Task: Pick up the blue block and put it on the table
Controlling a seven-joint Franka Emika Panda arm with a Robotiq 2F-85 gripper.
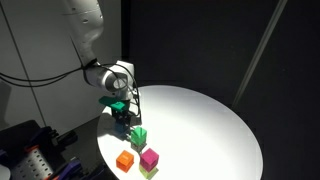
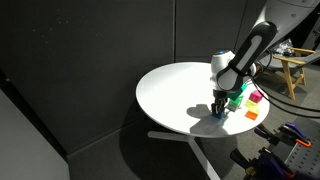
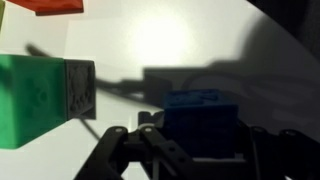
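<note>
The blue block (image 3: 200, 115) is a small dark blue cube sitting between my gripper's (image 3: 198, 140) two fingers, which close against its sides. In both exterior views the gripper (image 1: 122, 112) (image 2: 221, 106) is low over the round white table (image 1: 200, 120) (image 2: 175, 90), near its edge, with the blue block (image 2: 221, 113) at its tips. Whether the block rests on the tabletop or hangs just above it cannot be told. A green cube (image 3: 40, 95) stands close beside the gripper.
A green cube (image 1: 138, 135) (image 2: 238, 100), an orange cube (image 1: 125, 160) (image 2: 251, 114) and a magenta cube (image 1: 149, 157) (image 2: 255, 97) stand near the table's edge beside the gripper. The background is dark. Wooden furniture (image 2: 290, 70) stands beyond the table.
</note>
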